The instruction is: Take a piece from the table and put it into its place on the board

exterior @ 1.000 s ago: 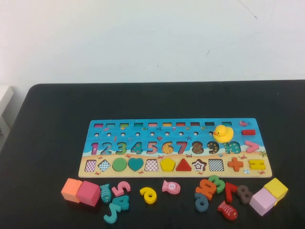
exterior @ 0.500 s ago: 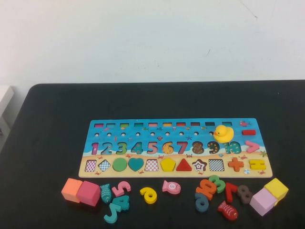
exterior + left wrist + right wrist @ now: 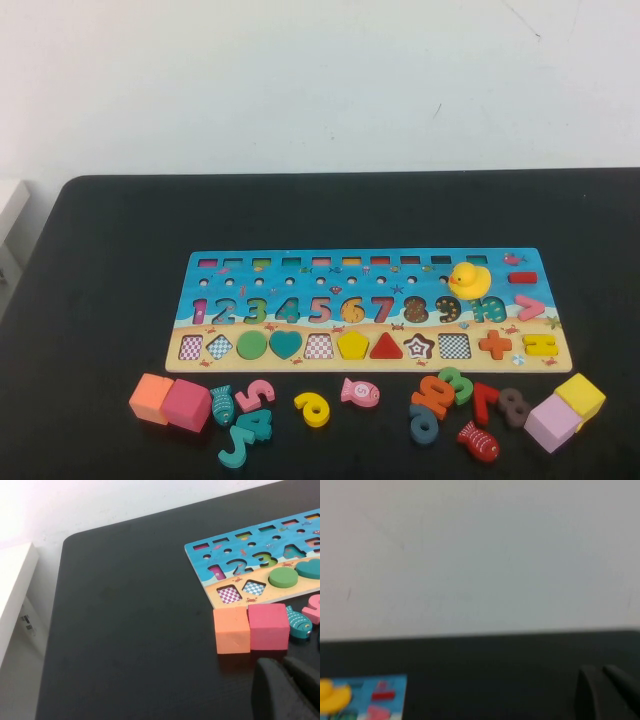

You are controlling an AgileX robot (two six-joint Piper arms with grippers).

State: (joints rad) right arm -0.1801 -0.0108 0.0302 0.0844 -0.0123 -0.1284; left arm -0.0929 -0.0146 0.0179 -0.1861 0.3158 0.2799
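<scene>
Already I see the pentagon point(image 3: 352, 345) seated in the board point(image 3: 365, 262); left gripper point(image 3: 286, 662) parked and right gripper point(image 3: 605, 669) moving down, both pressed together.

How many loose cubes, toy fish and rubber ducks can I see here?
Cubes: 4 (orange, magenta, lilac, yellow)
Fish: 3 (teal, pink, red)
Duck: 1
Total: 8
Left gripper hovers near the orange cube; right gripper moves down beyond the board's right end.

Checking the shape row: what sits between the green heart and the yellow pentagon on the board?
In the high view, one empty checkered cut-out lies between the green heart and the yellow pentagon on the board.
</scene>
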